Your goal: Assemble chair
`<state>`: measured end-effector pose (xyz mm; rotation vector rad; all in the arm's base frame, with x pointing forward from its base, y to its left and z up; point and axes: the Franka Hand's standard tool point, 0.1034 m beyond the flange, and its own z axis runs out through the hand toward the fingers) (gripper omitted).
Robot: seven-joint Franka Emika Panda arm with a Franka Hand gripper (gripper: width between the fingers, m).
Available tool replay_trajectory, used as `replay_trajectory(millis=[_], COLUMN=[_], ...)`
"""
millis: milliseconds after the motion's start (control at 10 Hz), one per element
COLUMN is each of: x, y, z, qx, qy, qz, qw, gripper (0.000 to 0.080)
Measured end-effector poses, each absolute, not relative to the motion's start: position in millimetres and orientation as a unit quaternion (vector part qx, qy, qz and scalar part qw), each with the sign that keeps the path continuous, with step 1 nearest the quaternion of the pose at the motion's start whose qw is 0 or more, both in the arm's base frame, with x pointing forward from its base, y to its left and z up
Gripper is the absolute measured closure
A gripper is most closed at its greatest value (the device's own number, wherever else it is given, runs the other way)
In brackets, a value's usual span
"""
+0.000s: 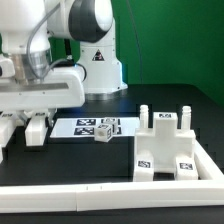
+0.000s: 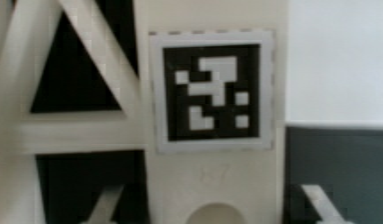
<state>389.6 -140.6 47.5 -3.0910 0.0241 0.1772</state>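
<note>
Pincer (image 1: 24,118) is hanging low over the dark counter (image 1: 70,160) in the exterior view, close to the counter's edge on the exterior view's left, and the frame is cutting part of it off. Two white posts (image 1: 37,130) are reaching down beneath it. Whether they are fingers or a chair part is hard to make out, so I cannot tell whether the pincer is gripping anything. Toward the near corner on the exterior view's right, the chair assembly (image 1: 165,150), a tagged white panel with two upright pegs, is sitting just inside the border rail (image 1: 90,190) running along the near edge. A small tagged cube (image 1: 103,130) is sitting at the end of the marker board (image 1: 75,127), apart from the assembly.

In the wrist view a white bar (image 2: 206,190) is filling the picture, wearing a black-and-white tag (image 2: 214,90), with slanting white struts (image 2: 81,60) beside it. Everything is looking blurred and cropped, and the jaws are not making themselves out here.
</note>
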Motion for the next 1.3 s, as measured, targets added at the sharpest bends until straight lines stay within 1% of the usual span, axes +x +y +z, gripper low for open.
replay_trajectory(millis=[200,300,400,600,800,900,1000,1200,1300], x=[414,428,443,439,442,457,479,514,514], y=[-107,-92,-78,-81,-76,-62,-44,-13,-13], z=[94.9,110.5,121.1,116.1,118.8,130.8,143.5,156.1,158.5], qx=[-0.995,-0.993,-0.992,-0.993,-0.992,-0.991,-0.990,-0.988,-0.987], qy=[0.038,0.071,0.082,0.067,0.083,0.094,0.100,0.125,0.128], qz=[0.076,0.082,0.082,0.080,0.086,0.090,0.086,0.088,0.086], qw=[0.051,0.049,0.049,0.049,0.046,0.042,0.040,0.033,0.040], gripper=[0.0516,0.0516,0.0515,0.0515,0.0515,0.0515,0.0515,0.0515,0.0515])
